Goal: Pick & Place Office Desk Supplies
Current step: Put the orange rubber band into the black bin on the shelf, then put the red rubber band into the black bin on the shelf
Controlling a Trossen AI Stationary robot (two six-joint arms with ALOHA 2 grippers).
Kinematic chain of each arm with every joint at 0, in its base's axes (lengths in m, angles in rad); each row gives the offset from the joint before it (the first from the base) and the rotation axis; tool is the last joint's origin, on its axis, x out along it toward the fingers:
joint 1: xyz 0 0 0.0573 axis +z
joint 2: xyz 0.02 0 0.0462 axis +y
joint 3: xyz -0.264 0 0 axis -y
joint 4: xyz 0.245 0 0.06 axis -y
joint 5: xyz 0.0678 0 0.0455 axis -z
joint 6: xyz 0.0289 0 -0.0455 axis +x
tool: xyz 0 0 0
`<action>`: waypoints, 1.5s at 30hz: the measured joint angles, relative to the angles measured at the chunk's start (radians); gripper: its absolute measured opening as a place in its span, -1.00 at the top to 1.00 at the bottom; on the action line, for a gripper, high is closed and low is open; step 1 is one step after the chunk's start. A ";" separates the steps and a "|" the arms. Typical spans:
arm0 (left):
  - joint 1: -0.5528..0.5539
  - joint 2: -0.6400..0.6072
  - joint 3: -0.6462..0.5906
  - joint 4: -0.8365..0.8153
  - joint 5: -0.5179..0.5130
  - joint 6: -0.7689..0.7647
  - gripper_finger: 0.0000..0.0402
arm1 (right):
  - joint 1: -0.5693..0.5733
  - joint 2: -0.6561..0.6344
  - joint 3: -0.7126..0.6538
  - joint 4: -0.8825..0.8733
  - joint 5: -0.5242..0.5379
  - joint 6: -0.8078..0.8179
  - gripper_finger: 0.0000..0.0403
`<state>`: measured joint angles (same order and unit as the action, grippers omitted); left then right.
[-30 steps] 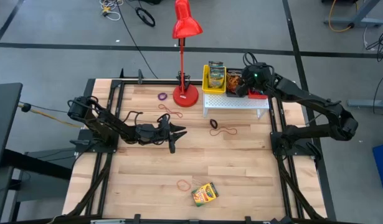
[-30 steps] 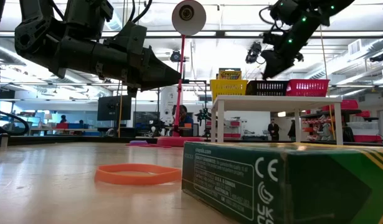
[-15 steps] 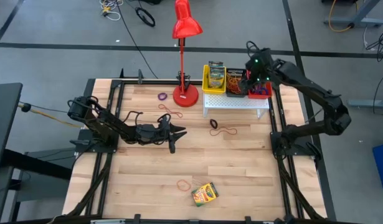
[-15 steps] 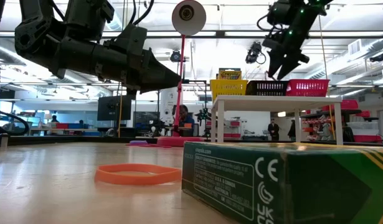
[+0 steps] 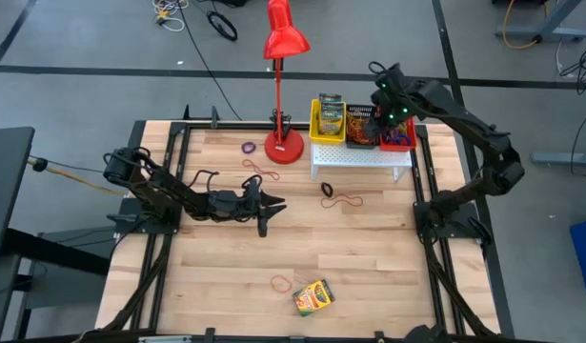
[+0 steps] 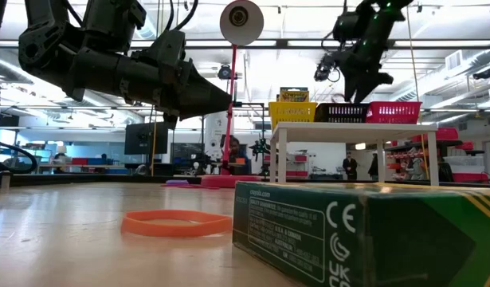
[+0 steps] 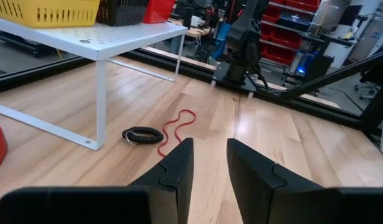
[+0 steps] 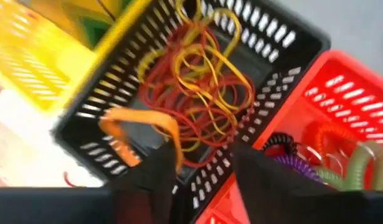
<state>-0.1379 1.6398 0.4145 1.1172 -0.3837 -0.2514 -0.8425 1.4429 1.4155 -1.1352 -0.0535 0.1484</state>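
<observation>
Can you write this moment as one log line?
right pincer: above black basket, orange band dropping | left pincer: waiting mid-table

The green crayon box [image 6: 364, 235] lying nearest on the worktop shows a "CE" mark and "UK" below it; its small print is unreadable.

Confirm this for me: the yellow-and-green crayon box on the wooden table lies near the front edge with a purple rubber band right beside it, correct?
Not quite. The rubber band beside the yellow-and-green crayon box is orange, not purple; the high view and the low view both show it. The box does lie near the wooden table's front edge.
</observation>
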 joint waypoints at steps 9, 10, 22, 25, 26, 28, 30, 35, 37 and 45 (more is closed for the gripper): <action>0.000 0.000 0.000 0.000 0.043 -0.021 0.49 | -0.003 0.023 0.002 0.014 -0.024 -0.031 0.78; 0.000 0.000 0.000 0.000 0.044 -0.021 0.49 | -0.004 0.023 0.002 0.014 -0.023 -0.031 0.78; -0.005 0.000 0.000 -0.008 0.044 0.009 0.53 | 0.191 -0.244 -0.142 0.145 -0.008 -0.198 0.75; -0.014 0.000 0.000 -0.010 0.044 0.038 0.61 | 0.322 -0.406 -0.342 0.301 0.002 -0.143 0.95; -0.017 0.000 0.000 -0.011 0.045 0.049 0.64 | 0.372 -0.457 -0.409 0.356 0.008 -0.117 0.95; -0.026 0.000 0.000 -0.017 0.044 0.059 0.70 | 0.469 -0.544 -0.541 0.446 0.028 -0.064 0.93; -0.036 0.000 0.001 -0.023 0.046 0.062 0.76 | 0.568 -0.609 -0.664 0.528 0.080 -0.013 0.96; -0.068 0.000 0.001 -0.077 0.051 0.045 0.87 | 0.775 -0.664 -0.902 0.707 0.199 0.049 0.94; -0.081 0.002 0.001 -0.096 0.047 0.032 0.90 | 0.833 -0.648 -0.963 0.787 0.233 0.065 0.88; -0.099 0.010 0.001 -0.087 0.015 0.032 0.92 | 0.891 -0.470 -1.087 1.046 0.330 0.126 0.45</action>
<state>-0.2366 1.6497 0.4152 1.0297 -0.3683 -0.2193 0.0486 0.9734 0.3289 -0.0894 0.2764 0.2739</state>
